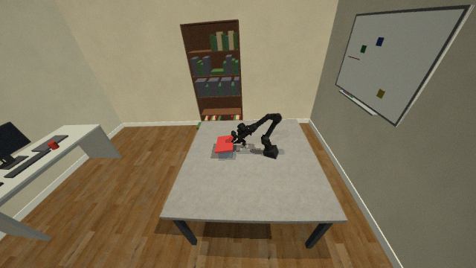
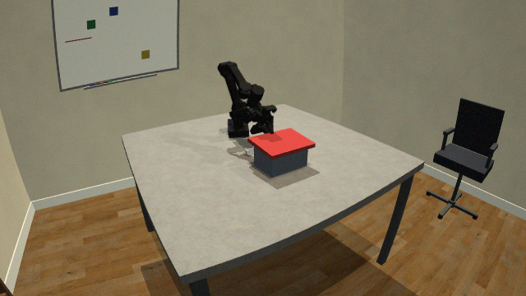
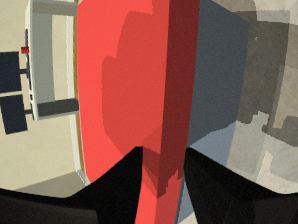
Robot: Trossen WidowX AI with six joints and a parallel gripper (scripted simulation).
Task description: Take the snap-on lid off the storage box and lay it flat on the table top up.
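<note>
A flat red lid (image 1: 224, 144) (image 2: 282, 141) (image 3: 127, 83) sits over a grey-blue storage box (image 1: 225, 154) (image 2: 281, 161) (image 3: 216, 70) near the far middle of the table (image 1: 253, 186) (image 2: 197, 193). The lid's edge nearest the arm still looks flat on the box. My gripper (image 1: 234, 139) (image 2: 266, 131) (image 3: 163, 154) is shut on that near edge of the lid, one finger above it and one below. In the wrist view the lid's thin edge runs straight between the two black fingers.
The arm's base (image 1: 271, 150) (image 2: 238, 128) stands on the table just behind the box. A bookshelf (image 1: 213, 71), a side desk (image 1: 56, 147), a whiteboard (image 2: 115, 39) and an office chair (image 2: 468, 152) stand away from the table.
</note>
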